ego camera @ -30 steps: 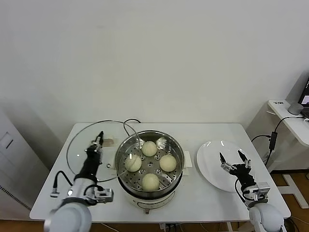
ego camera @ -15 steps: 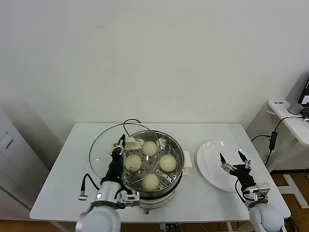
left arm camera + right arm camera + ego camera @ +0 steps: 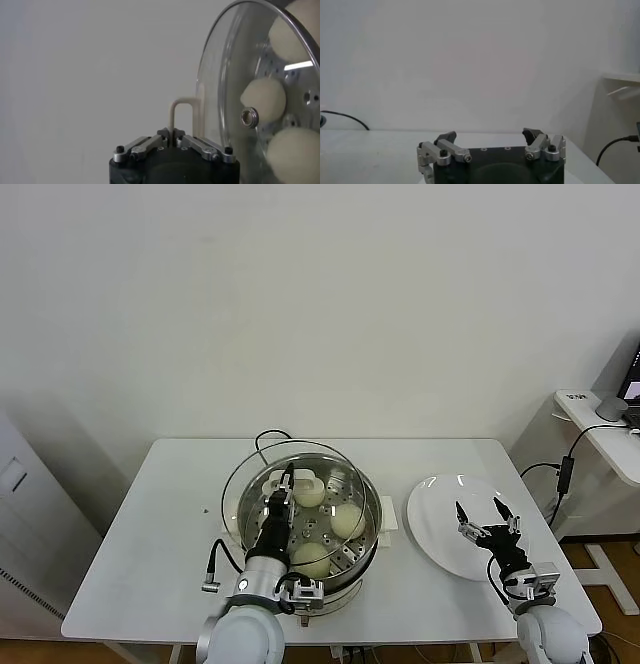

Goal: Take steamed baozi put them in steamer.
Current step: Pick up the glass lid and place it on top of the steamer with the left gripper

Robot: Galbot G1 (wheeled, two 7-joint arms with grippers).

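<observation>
white wall behind, white table (image 3: 150, 524) at lower centre of the head view. steamer (image 3: 312, 569) sits mid-table with the baozi (image 3: 312, 559) on its perforated tray; three show plainly, a fourth is hidden behind the arm. left gripper (image 3: 284, 482), pinching the cream handle (image 3: 184, 116) of the glass lid (image 3: 240, 484), holds the lid tilted just above the pot, its rim overhanging toward frame left. right gripper (image 3: 486, 519), jaws spread and empty, hovers over the plate (image 3: 430, 529) at lower right. whether the lid touches the pot cannot be told.
</observation>
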